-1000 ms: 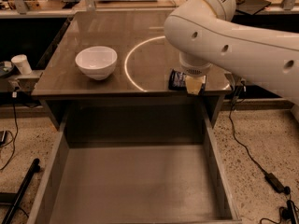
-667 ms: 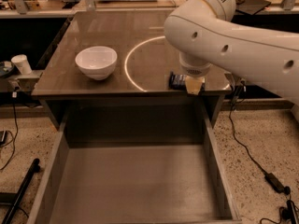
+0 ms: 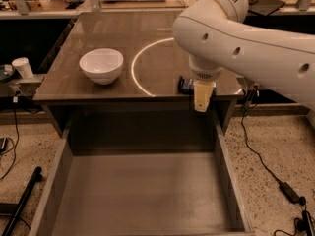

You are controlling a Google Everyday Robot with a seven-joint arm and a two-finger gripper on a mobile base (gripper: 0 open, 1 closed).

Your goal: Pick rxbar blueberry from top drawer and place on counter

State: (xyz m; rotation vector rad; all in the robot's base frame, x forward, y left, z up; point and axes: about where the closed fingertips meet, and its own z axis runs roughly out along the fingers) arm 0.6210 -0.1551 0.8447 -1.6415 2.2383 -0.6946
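Counter (image 3: 123, 38) edge: hand (image 3: 203, 101) pts down by rxbar blueberry (image 3: 185, 85).

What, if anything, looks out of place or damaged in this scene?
Nothing looks spilled or damaged. Only the rxbar blueberry lies very near the front edge of the counter, partly hidden behind the gripper, above the open top drawer. The white bowl stands upright.

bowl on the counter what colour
White bowl, camera view; gripper at the counter's front edge.
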